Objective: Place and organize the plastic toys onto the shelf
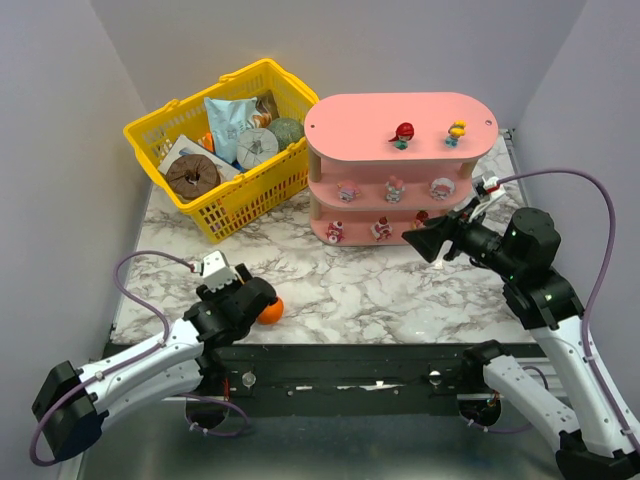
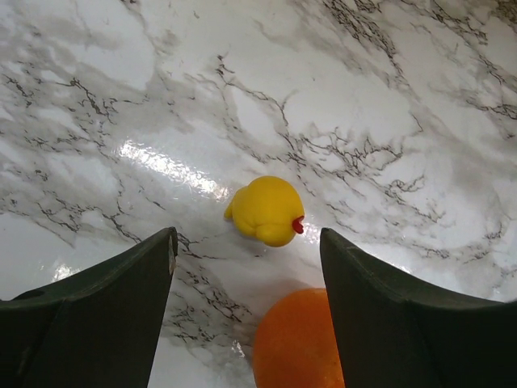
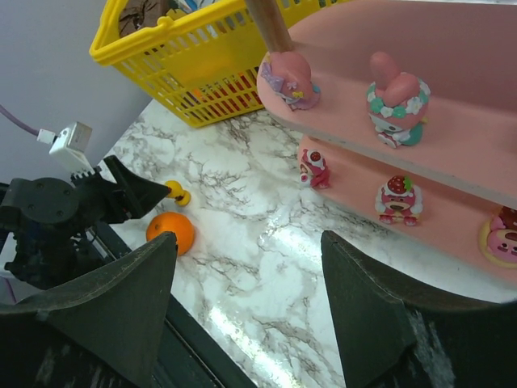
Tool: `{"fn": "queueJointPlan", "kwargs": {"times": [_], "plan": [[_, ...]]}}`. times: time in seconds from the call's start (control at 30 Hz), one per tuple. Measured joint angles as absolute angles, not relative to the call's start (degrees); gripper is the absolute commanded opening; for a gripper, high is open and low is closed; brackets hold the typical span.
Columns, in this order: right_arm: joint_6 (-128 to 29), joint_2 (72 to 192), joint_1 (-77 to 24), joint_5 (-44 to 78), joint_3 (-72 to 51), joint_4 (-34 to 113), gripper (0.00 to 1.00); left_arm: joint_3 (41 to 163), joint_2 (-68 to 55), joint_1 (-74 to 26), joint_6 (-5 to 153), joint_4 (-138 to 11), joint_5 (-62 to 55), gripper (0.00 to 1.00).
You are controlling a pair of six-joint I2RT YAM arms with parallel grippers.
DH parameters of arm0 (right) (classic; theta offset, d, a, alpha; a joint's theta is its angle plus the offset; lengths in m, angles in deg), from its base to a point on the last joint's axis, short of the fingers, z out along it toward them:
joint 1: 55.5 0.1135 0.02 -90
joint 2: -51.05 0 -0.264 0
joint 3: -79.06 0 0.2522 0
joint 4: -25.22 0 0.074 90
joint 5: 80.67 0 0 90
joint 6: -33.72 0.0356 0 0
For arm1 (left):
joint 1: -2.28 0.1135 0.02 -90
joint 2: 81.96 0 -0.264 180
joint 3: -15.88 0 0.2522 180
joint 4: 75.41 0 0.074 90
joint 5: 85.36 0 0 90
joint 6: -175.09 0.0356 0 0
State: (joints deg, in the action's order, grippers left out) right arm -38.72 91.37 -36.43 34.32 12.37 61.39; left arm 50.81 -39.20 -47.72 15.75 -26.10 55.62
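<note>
The yellow duck toy (image 2: 266,210) lay on the table (image 2: 363,97) just ahead of the left pincer (image 2: 246,236), centred in its gap, beak toward the right finger. The jaws stood apart, gripping nothing. An orange ball (image 2: 295,343) sat beside it. We judged the left arm nearer; the right pincer (image 1: 425,240), open and empty, hung by the shelf (image 1: 400,120).

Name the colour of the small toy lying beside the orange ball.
Yellow toy, with a red tip; the left wrist view.

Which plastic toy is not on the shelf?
The yellow duck-like figurine, on the marble table beside the orange ball, just in front of the left pincer. The rest in view stand on the pink shelf.
</note>
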Motion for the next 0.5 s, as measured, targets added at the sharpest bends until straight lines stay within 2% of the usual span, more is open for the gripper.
{"fn": "queueJointPlan", "kwargs": {"times": [0.5], "plan": [[-37.6,89.6,-36.4,34.0,13.3,61.4,0.80,49.2,-36.3,-36.5,21.7,-40.6,48.9,0.71]]}}
